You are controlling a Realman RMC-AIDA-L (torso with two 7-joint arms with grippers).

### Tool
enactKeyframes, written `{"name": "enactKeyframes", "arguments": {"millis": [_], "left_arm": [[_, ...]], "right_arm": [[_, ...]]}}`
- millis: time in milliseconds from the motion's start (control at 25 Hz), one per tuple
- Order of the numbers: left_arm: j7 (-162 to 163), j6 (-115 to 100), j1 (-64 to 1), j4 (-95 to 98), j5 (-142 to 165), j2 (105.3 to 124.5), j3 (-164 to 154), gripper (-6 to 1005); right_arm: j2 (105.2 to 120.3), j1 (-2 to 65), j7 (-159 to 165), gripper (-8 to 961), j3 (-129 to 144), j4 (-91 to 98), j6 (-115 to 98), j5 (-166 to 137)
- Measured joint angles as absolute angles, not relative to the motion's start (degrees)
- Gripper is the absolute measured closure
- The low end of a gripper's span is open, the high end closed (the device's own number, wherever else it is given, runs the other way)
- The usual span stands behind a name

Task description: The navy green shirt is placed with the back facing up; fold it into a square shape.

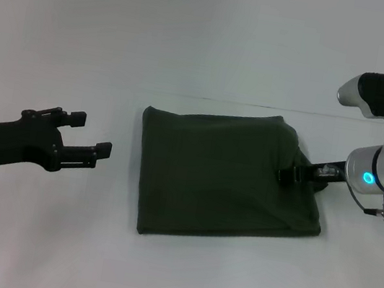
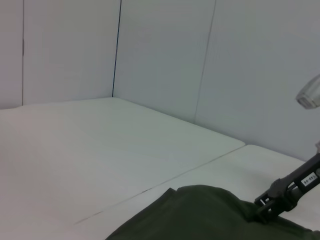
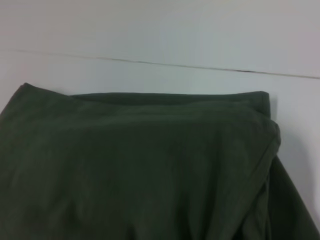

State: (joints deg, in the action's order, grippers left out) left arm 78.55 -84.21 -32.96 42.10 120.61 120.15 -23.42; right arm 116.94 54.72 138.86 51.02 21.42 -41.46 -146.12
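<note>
On white table (image 1: 212,59), folded navy green shirt (image 1: 223,175), right claw (image 1: 291,176) closing on its edge, left claw (image 1: 91,135) wide, apart.

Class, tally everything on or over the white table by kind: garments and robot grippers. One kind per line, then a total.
Garments: 1, the navy green shirt, folded into a rough square.
Grippers: 2, the left gripper beside it, the right gripper at its edge.
Total: 3
</note>
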Motion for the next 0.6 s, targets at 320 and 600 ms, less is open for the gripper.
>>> {"name": "enactKeyframes", "arguments": {"millis": [320,600], "left_arm": [[78.6,-84.3,-33.0,42.1,120.3,120.15,-23.5,106],[78.6,-84.4,-33.0,42.4,120.2,120.15,-23.4,105]], "right_arm": [[117.04,54.6,138.9,397,51.2,21.3,-43.1,-146.1],[117.23,54.7,138.9,405,51.2,21.7,-46.8,-146.1]]}}
